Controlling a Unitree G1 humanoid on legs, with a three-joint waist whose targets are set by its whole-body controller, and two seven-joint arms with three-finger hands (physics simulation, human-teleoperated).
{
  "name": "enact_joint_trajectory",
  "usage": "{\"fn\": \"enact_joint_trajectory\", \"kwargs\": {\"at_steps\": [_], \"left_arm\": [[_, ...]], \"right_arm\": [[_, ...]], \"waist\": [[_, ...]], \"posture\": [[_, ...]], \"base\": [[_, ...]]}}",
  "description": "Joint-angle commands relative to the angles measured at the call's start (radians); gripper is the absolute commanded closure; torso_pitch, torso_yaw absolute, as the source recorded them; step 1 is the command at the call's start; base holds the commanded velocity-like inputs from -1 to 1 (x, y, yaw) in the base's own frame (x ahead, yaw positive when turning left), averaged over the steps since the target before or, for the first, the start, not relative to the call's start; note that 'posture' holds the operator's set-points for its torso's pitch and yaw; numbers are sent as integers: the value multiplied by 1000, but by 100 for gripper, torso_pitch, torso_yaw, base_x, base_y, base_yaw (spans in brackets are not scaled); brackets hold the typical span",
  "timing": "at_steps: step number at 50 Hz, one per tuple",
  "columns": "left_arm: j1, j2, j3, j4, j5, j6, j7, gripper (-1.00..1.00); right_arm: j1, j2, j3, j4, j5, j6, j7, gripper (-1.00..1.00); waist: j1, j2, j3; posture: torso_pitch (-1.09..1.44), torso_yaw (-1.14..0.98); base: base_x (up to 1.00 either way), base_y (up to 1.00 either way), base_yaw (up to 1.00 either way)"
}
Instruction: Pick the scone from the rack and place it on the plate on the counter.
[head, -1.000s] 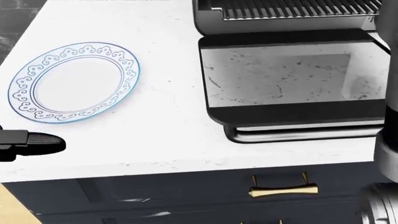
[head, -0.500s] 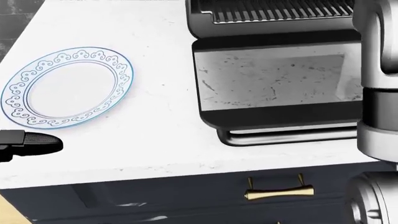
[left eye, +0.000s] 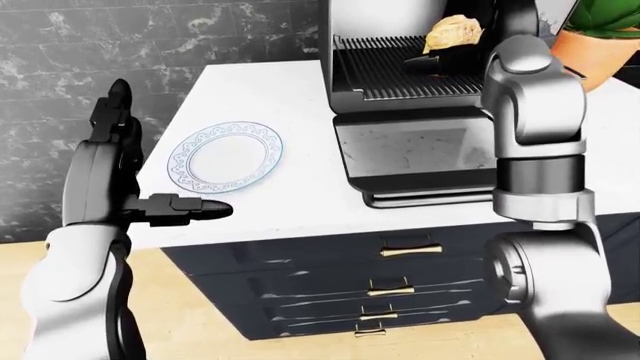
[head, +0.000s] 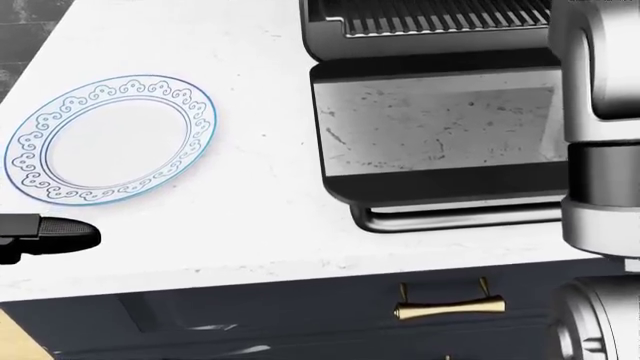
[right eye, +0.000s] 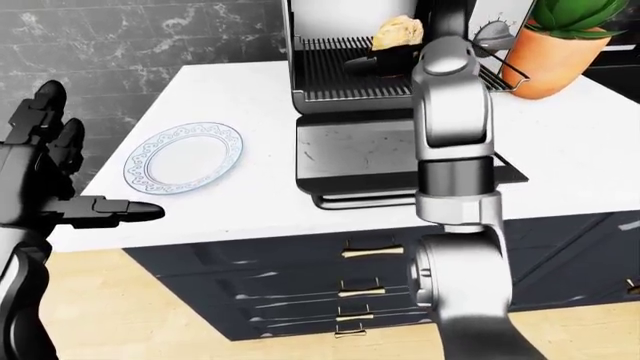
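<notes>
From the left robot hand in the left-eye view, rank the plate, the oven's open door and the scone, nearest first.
1. Plate: just up and right of the left robot hand, on the white counter.
2. Oven door: folded down, right of the plate.
3. Scone: on the rack at the view's top, by the right arm.

The right hand (left eye: 430, 66), at the scone (left eye: 452, 34) on the rack (left eye: 400, 71), is mostly hidden behind its own forearm, so its grip cannot be read. The head view cuts off the rack's upper part, leaving the scone out of sight there.
</notes>
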Motion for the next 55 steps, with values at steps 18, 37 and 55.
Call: {"fn": "enact_joint_trajectory", "kwargs": {"at_steps": [18,37,55], "left_arm": [[-12,14,20,-50,2,-17,-2,-100],[-40,33,21,-60,5,16,-7,-100],[-26,31,36,-93,-1,30,-13,-100]], "right_arm": [[-23,-15,-6,-58,-2,-11,10,-41],[-11,-19,-9,-133,-12,38,55,49],[-60,-15,-2,-267,8,128,63,100]], "waist": [[0,2,-27],[-1,1,-27],[0,3,-22]], "posture": [[0,0],[0,0],[0,0]], "base": [[0,0,0],[0,0,0],[0,0,0]]}}
